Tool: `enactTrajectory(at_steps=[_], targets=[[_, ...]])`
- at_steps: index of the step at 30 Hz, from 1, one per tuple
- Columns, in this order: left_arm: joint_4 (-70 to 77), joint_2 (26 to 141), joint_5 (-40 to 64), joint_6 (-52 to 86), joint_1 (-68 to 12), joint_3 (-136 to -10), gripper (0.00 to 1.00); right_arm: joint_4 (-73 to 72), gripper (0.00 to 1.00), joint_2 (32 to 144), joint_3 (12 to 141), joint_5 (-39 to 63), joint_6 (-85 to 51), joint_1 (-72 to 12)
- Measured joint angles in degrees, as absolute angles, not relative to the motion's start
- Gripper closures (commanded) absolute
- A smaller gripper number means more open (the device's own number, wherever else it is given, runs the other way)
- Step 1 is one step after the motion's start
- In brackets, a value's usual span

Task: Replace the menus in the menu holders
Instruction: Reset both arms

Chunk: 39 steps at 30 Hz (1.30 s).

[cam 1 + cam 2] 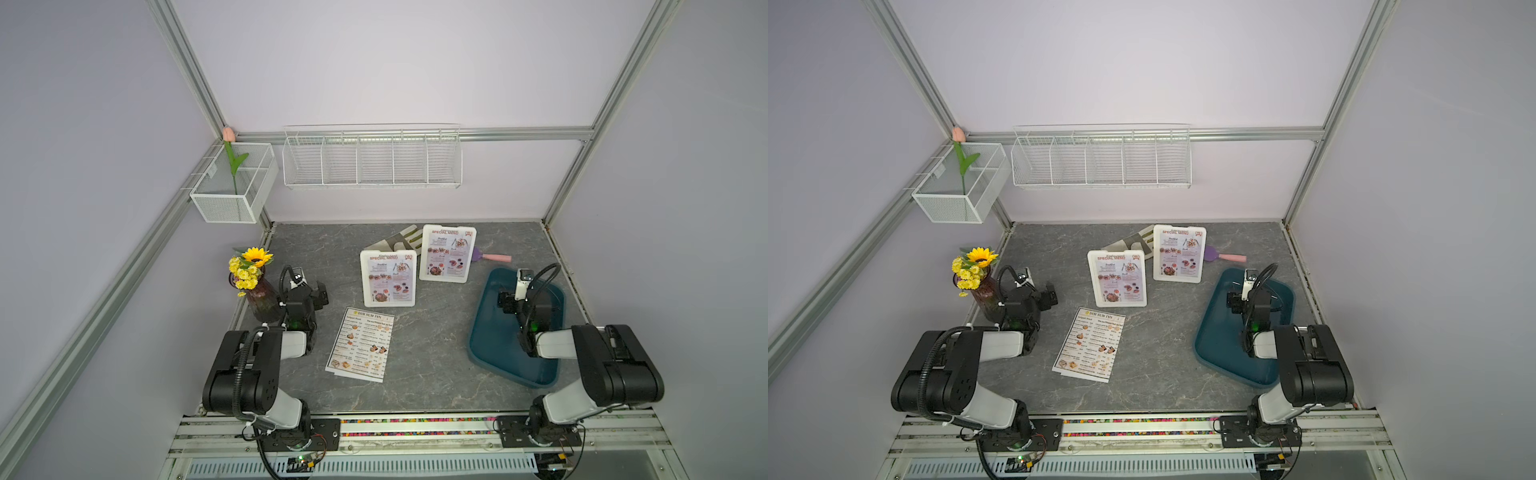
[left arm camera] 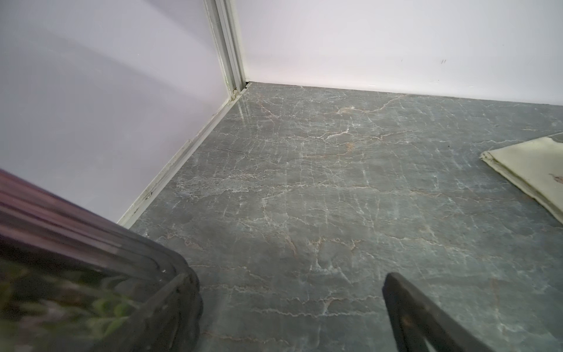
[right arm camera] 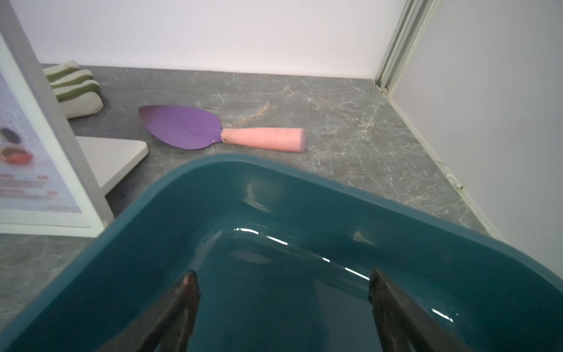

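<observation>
Nearest my bases: DIM SUM INN menu (image 1: 360, 344) lies flat on the desk (image 1: 432, 374), midway along the front half, nothing gripping it. Its long axis runs from front edge to far edge, with the heading end away from me and swung slightly right. A second sheet's edge shows under its near end.

Right edge: teal tray (image 1: 490, 351). My right gripper (image 3: 283, 274) hangs over the tray's far half, jaws spread, nothing between them.

Left edge: my left gripper (image 1: 321, 294) sits low, just beside the purple vase (image 1: 262, 301) of yellow flowers (image 1: 251, 266). Its fingers stand apart and empty.

Mid-desk, farther on: two menu holders standing, a red-headed SPECIAL MENU sheet (image 1: 390, 278) in each. The near holder (image 1: 389, 304) is central. The far holder (image 1: 442, 279) stands behind it and to its right. Both are portrait, long axis upright and leaned back, heading at the top, faces toward the front edge.

By the far edge: striped glove (image 1: 399, 241) lies flat behind the holders. A trowel (image 1: 490, 257) lies right of the far holder, its pink handle toward the right edge.
</observation>
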<state>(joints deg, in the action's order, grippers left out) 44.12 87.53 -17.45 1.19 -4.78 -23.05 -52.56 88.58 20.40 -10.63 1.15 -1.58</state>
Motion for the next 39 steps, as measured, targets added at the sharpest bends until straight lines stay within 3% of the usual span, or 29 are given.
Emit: enactTrajectory(at_steps=[23,27,39], targets=[[45.2,87.3,-19.6,2.9,-4.8,-22.7,0.01,-52.2,0.11,88.6,20.7,-10.2,1.1,-1.5],[46.0,86.8,-15.4,1.3,-4.5,-22.2,0.01,-52.2,0.11,88.6,20.7,-10.2,1.1,-1.5],[44.9,86.9,-15.7,1.8,-4.5,-23.3,0.01,-52.2,0.11,88.6,20.7,-10.0,1.1,-1.5]])
